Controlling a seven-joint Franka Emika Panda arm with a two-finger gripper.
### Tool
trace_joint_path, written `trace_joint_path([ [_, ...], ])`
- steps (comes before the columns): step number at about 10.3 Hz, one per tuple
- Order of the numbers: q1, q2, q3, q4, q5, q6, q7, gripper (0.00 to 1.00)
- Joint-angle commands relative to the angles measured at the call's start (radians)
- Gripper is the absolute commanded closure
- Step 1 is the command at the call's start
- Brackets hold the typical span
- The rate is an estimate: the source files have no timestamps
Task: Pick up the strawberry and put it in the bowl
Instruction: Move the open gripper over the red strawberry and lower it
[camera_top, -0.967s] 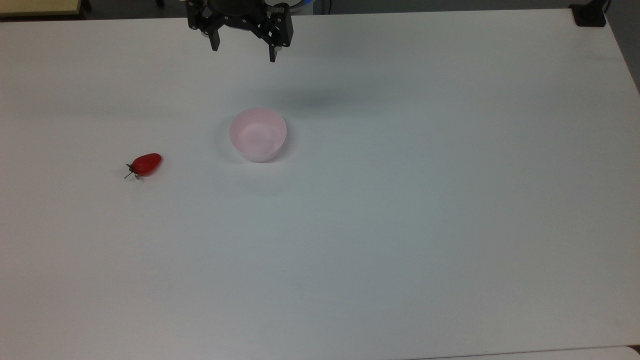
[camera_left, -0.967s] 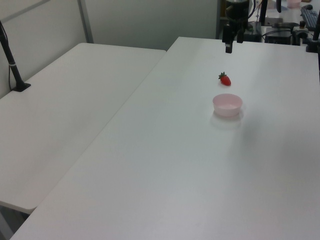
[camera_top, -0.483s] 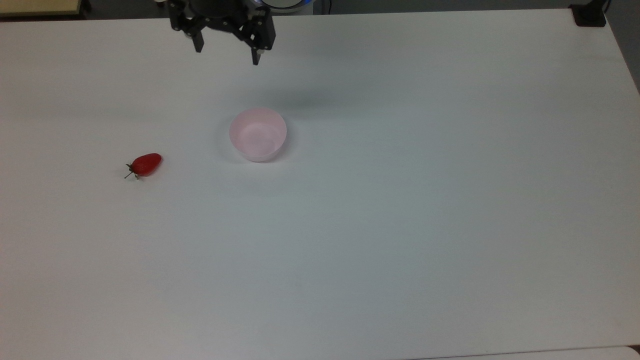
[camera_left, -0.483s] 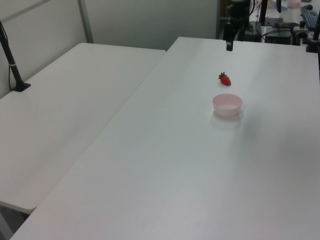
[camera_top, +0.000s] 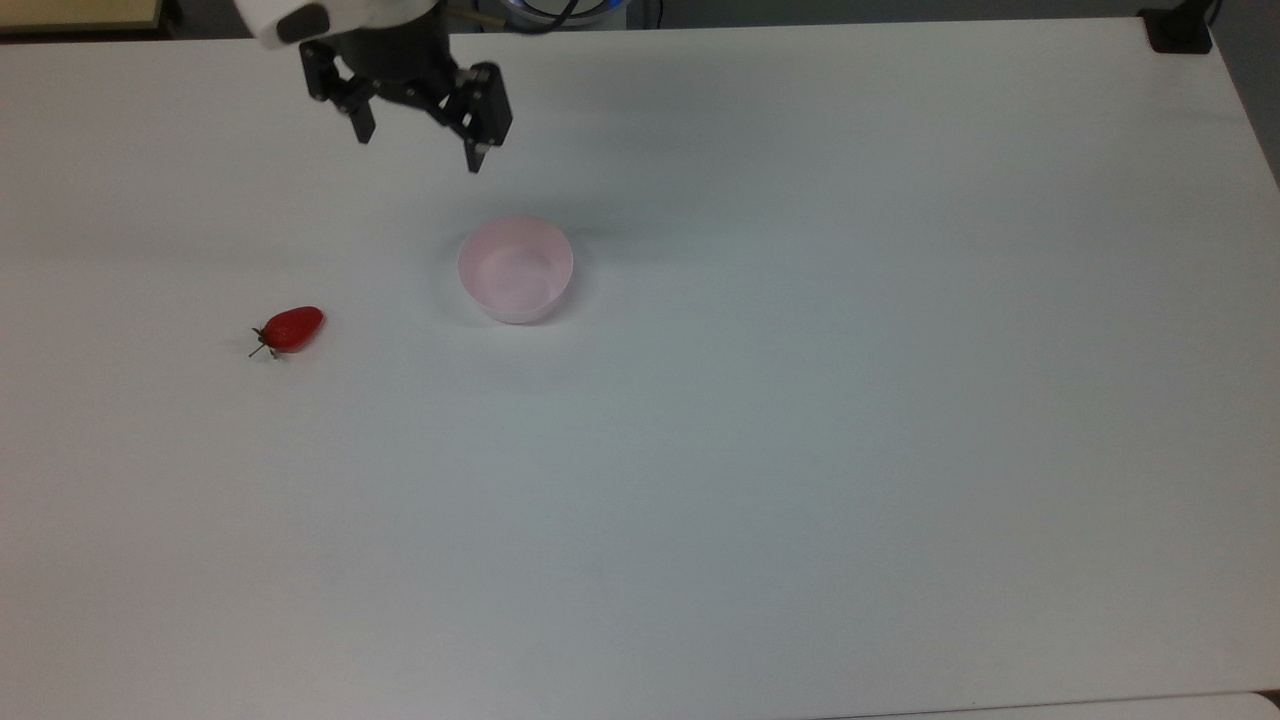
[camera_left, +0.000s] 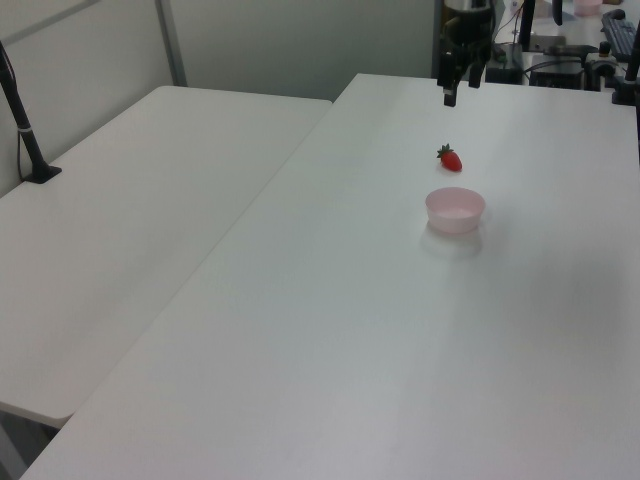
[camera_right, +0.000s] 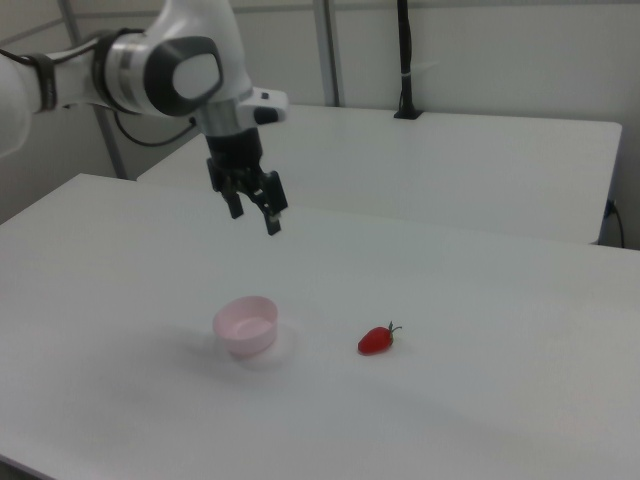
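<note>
Hanging wide above the bench (camera_top: 800, 450), the claw (camera_top: 418, 150) holds nothing.
The bowl (camera_top: 516, 268) sits just below it in the top view; the strawberry (camera_top: 291, 329) lies well apart toward the top view's left, stem probably pointing left.

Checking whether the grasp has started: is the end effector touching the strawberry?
Apart. In the right view the end effector hangs open in the air, with bare table between it and the strawberry.

White table (camera_top: 800, 450), pink bowl (camera_top: 516, 268) upright on it, red strawberry (camera_top: 291, 329) lying on its side, well apart toward the top view's left
</note>
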Motion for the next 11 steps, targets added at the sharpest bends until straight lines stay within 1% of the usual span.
trace_joint_path([
  [1, -0.029, 0.058, -0.005, 0.005, -0.005, 0.065, -0.02, 0.0],
  [5, -0.061, 0.149, -0.006, 0.01, -0.004, 0.135, -0.002, 0.0],
  [6, -0.079, 0.166, -0.006, 0.01, 0.001, 0.154, 0.01, 0.0],
  [9, -0.119, 0.228, -0.006, 0.01, -0.002, 0.232, 0.122, 0.0],
  [11, -0.145, 0.271, -0.006, 0.032, -0.005, 0.255, 0.153, 0.0],
])
